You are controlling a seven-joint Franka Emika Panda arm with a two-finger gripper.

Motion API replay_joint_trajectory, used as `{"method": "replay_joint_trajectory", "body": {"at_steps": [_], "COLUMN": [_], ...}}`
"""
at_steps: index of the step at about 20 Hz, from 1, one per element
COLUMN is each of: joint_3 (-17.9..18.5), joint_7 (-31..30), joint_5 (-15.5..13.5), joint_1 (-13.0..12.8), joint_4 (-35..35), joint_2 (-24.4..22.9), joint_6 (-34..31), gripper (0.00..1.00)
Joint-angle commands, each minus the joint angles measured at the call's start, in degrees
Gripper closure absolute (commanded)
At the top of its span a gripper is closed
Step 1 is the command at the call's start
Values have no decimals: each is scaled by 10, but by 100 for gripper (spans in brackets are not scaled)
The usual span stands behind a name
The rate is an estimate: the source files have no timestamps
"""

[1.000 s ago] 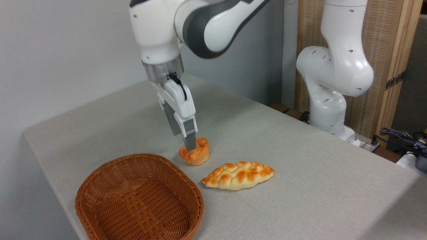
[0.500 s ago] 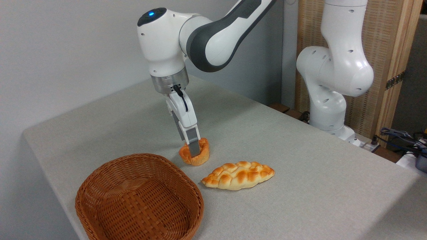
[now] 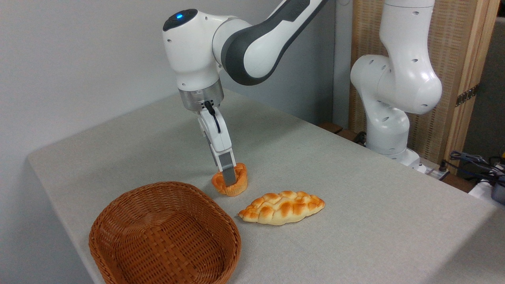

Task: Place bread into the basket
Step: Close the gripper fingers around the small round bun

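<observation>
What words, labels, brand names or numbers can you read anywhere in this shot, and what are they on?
None can be read.
The robot arm shows a blue light on its top joint and no lettering.
The claw, the bread, the braided loaf, the basket and the table bear no print.
The gear at the right edge is too small to tell.

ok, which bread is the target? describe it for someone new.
Start at the wicker basket at the table's front. Just behind its far rim sits the small round orange bun, under the gripper. Unlike the long braided loaf nearby, it's muffin-shaped.
</observation>
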Motion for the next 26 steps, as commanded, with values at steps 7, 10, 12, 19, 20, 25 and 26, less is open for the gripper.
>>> {"method": "replay_joint_trajectory", "body": {"at_steps": [7, 10, 12, 19, 20, 25, 26], "joint_3": [2, 2, 6, 6, 6, 6, 6], "joint_7": [14, 2, 0, 19, 19, 19, 19], "joint_5": [-1, -3, -2, -1, -1, -1, -1], "joint_1": [2, 3, 3, 3, 4, 4, 4], "joint_4": [-6, -6, -6, -6, -6, -5, -5], "joint_2": [-11, -11, -11, -11, -11, -11, -11], "joint_6": [2, 2, -1, -1, -1, -1, -1], "gripper": [76, 16, 13, 78, 78, 78, 78]}}
